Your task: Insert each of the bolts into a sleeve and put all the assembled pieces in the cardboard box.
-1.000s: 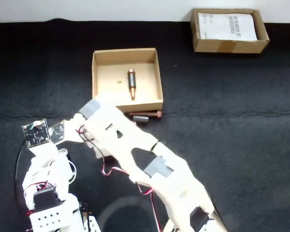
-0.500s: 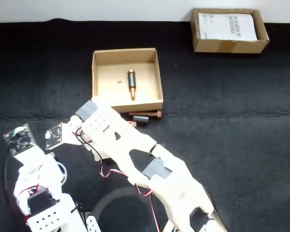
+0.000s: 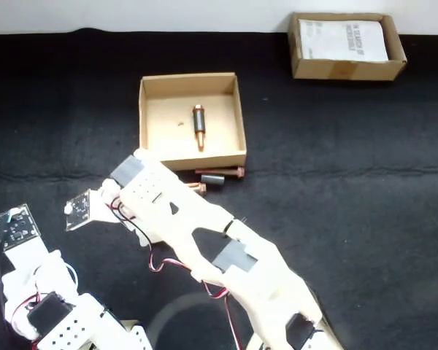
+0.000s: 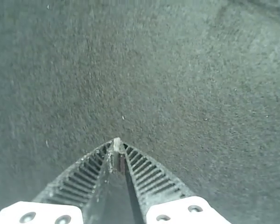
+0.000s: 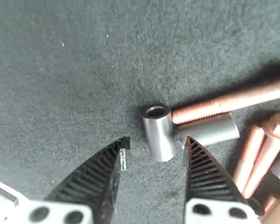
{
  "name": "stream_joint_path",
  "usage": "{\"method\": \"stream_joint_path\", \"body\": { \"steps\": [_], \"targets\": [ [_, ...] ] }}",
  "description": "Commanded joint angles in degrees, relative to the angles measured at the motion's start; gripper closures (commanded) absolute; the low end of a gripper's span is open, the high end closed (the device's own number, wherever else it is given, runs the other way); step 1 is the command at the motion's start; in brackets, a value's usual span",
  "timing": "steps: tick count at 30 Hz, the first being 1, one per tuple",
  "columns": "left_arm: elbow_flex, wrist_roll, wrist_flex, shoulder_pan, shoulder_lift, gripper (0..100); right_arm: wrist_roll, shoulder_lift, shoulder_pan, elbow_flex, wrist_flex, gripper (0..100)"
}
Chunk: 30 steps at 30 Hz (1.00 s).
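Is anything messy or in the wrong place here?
Yes. Loose copper-coloured bolts and grey metal sleeves lie jumbled on the black cloth, just outside the open cardboard box. One assembled piece lies inside it.

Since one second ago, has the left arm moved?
Yes. In the high view the left arm has pulled back toward the lower left, away from the box.
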Motion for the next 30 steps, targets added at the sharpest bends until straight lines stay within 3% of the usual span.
{"method": "stream_joint_path", "body": {
  "steps": [1,7,10,14,21,30],
  "targets": [
    [1.1,-1.14,0.09,-0.92,-0.66,99,-0.62,1.27,-0.31,-2.42,-0.31,82.5],
    [0.57,-1.14,0.09,-1.27,-0.66,99,-2.64,5.05,-0.22,-2.59,-0.48,82.5],
    [0.57,-1.23,-0.44,-4.62,-0.75,99,-2.9,5.76,-0.13,-2.51,-1.36,82.5],
    [1.1,-1.23,-5.63,-7.96,-0.75,99,-5.19,5.85,-0.48,-2.07,-3.65,82.6],
    [1.1,-1.14,-6.42,-8.48,-0.75,99,-7.21,10.51,-0.22,-2.51,-4.62,94.7],
    [1.1,-1.14,-6.51,-8.13,-0.75,99,-6.95,11.56,0.57,-11.38,4.62,88.0]
  ]
}}
